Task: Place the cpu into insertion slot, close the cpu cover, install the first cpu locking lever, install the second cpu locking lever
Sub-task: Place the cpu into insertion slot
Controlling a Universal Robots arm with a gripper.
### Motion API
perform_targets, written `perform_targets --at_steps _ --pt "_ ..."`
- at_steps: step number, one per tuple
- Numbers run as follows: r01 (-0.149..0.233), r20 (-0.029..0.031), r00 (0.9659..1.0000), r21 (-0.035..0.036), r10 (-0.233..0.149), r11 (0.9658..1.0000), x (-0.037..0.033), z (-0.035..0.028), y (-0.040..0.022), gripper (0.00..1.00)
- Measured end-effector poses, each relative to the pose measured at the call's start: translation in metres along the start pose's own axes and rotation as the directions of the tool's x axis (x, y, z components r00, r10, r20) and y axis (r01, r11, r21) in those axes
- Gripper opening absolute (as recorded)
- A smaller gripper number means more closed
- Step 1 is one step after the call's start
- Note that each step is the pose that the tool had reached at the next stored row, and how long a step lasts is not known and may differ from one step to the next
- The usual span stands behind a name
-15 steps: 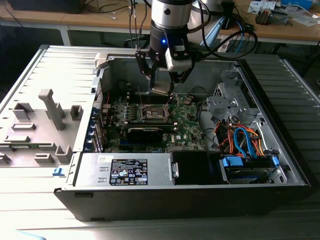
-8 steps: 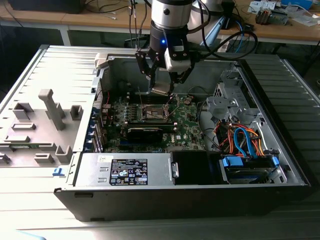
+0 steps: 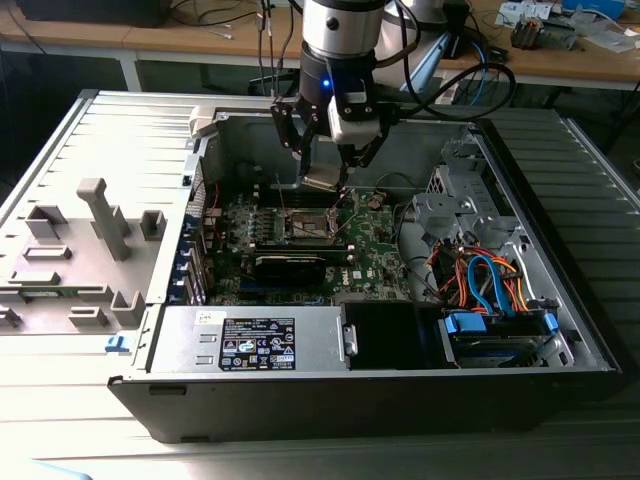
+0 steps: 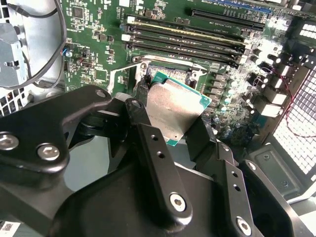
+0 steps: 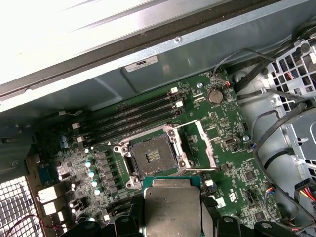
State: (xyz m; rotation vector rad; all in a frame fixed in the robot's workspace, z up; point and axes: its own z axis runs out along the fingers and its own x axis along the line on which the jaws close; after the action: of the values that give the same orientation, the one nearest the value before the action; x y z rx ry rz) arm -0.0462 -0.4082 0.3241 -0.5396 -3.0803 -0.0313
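The cpu (image 4: 175, 111), a flat square chip with a silvery face and green edge, hangs between the black fingers (image 4: 148, 143) above the slot (image 5: 150, 157). The slot lies bare, its centre dark inside a silvery rim. The cover (image 5: 206, 145), a thin silvery frame, stands swung open beside it.

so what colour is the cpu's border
Green, on the cpu; best in the second wrist view.

Silver arm (image 3: 340, 30), black bolted jaws

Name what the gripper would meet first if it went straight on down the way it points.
Probably the insertion slot: the gripper, shut on the cpu, hangs above it. Depth is unclear, so the line may be off.
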Motion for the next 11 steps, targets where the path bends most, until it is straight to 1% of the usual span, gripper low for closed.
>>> perform_targets --at_steps 11 --pt "-0.018 0.0003 0.9998 -0.0002 0.018 0.9998 0.0 0.0004 0.0 0.55"
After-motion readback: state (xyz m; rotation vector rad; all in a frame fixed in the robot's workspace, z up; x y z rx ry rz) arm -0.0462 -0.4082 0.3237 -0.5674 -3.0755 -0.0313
